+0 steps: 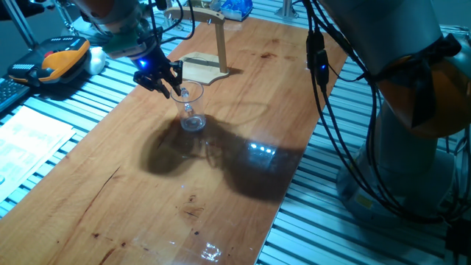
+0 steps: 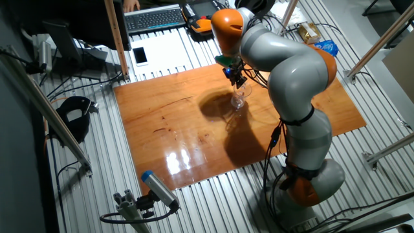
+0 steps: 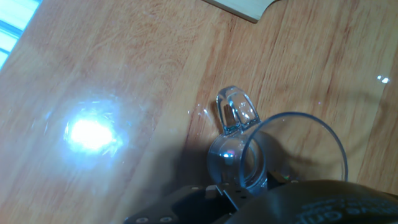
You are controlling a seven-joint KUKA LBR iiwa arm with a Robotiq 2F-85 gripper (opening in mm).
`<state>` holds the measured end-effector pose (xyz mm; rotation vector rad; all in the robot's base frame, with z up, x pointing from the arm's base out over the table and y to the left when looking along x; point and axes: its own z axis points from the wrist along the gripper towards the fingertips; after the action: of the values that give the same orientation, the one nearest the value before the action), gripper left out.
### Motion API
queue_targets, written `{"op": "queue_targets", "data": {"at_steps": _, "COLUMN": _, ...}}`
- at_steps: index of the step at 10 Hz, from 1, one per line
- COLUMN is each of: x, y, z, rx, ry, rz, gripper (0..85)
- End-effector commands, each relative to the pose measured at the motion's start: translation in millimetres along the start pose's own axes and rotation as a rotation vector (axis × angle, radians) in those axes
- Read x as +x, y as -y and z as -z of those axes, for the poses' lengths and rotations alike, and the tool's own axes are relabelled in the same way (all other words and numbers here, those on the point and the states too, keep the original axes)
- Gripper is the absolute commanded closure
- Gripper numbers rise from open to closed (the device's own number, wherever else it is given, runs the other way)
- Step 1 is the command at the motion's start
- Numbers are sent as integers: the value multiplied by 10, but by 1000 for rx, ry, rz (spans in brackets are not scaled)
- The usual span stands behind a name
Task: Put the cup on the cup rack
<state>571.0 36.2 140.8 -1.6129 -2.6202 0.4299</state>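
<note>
Worktop [image 1: 110, 191]: warm orange-brown wood with darker grain streaks and white glare patches. Cup [image 1: 191, 110]: clear, colourless glass. Cup rack [image 1: 210, 62]: pale, light-toned wood, lighter than the worktop beneath it. Gripper [image 1: 171, 82]: black, with a blue light glowing just above it. Arm [image 2: 291, 65]: grey segments, orange joints.

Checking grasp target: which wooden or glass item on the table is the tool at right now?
The cup, the clear glass mug on the tabletop. The tool is right at its rim, while the cup rack stands apart behind it, untouched.
</note>
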Motion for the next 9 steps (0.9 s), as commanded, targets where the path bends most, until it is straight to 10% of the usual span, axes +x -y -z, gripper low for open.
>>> {"op": "queue_targets", "data": {"at_steps": 1, "x": 5, "y": 0, "z": -2, "rx": -1, "ry": -2, "rz": 0, "gripper": 510}}
{"op": "queue_targets", "data": {"at_steps": 9, "x": -27, "y": 35, "z": -31, "rx": -14, "ry": -7, "rz": 28, "gripper": 510}}
